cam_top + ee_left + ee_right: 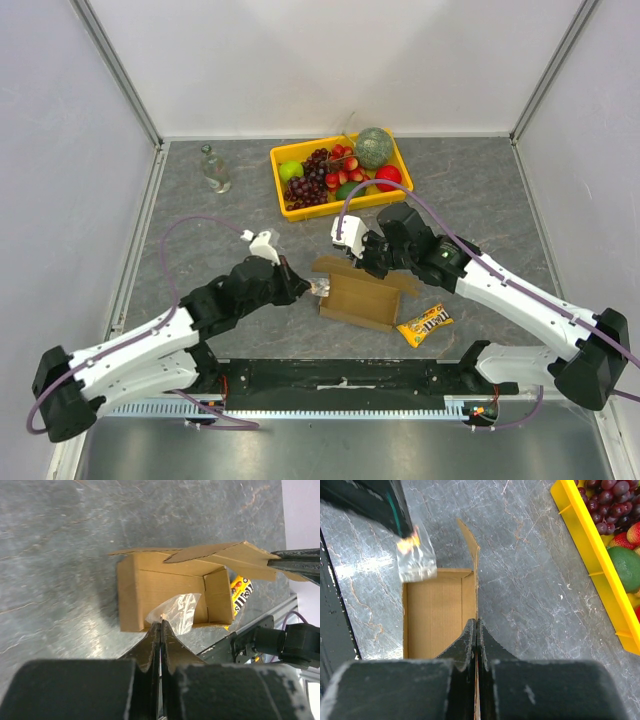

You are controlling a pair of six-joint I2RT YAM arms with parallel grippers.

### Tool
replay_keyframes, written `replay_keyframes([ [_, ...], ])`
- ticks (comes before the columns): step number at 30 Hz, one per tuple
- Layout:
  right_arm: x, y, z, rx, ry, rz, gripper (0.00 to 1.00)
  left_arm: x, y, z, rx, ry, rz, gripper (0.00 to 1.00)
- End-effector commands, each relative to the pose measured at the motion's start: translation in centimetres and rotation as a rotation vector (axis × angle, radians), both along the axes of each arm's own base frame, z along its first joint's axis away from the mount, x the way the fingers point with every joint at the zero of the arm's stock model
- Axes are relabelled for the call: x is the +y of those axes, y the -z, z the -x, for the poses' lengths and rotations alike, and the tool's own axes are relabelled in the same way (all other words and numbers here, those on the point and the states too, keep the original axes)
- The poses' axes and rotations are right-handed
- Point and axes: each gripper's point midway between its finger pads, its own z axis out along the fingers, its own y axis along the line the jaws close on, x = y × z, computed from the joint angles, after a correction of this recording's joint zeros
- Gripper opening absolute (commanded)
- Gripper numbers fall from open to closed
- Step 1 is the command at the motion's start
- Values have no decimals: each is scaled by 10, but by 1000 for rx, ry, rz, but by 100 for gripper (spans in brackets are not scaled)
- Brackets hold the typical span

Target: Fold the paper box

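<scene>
- Top view: the paper box [358, 298] lies open-side up near the middle of the surface's [200, 230] near edge. It is thin, unprinted cardboard, so I judge it light and stiff only along its creases; it should slide or skew easily if you push it.
- Top view: the right gripper [363, 264] is pinched together on the box's raised lid, and the left gripper [316, 288] is pinched on a clear plastic bag [322, 289] at the box's left end.
- Top view: a candy packet [425, 325] lies just beside the box's right end, while the fruit tray [285, 205] and a bottle [213, 168] stand well apart toward the far edge.
- Left wrist view: the left gripper [161, 622] is shut tight on the crinkly bag [180, 611], which hangs over the open box [165, 587]. I cannot tell whether the bag touches the box floor. It looks limp and slippery, and I think it would get trapped if a flap [225, 555] were closed over it.
- Right wrist view: the right gripper [476, 625] clamps the thin lid edge of the box [437, 615]. Walls and flap edges look like your best holds, close to a crease. The bag [417, 555] crowds the far corner.
</scene>
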Motion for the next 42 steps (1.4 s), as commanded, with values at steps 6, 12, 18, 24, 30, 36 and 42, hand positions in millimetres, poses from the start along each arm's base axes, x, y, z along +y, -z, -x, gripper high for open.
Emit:
replay_keyframes([
  [6, 6, -4, -1, -4, -2, -27, 0, -77, -5, -19, -24, 159, 142, 9],
  [12, 4, -5, -3, -15, 8, -24, 0, -68, 0, -19, -26, 134, 115, 40],
  [18, 2, -4, -3, -18, 11, -20, 0, -37, -12, -10, -109, 102, 104, 51],
  [24, 1, -11, -5, -38, 17, -28, 0, 10, -2, -13, -166, -55, 72, 36],
  [30, 4, -18, -2, -38, 0, -47, 0, 36, 0, -31, -274, -159, -4, 34],
  [36, 9, -20, 1, -25, -22, -65, 0, 28, -15, -39, -522, -14, -108, 65],
  [42, 11, -24, 2, -23, -35, -74, 0, 10, -30, -31, -759, 190, -155, 71],
])
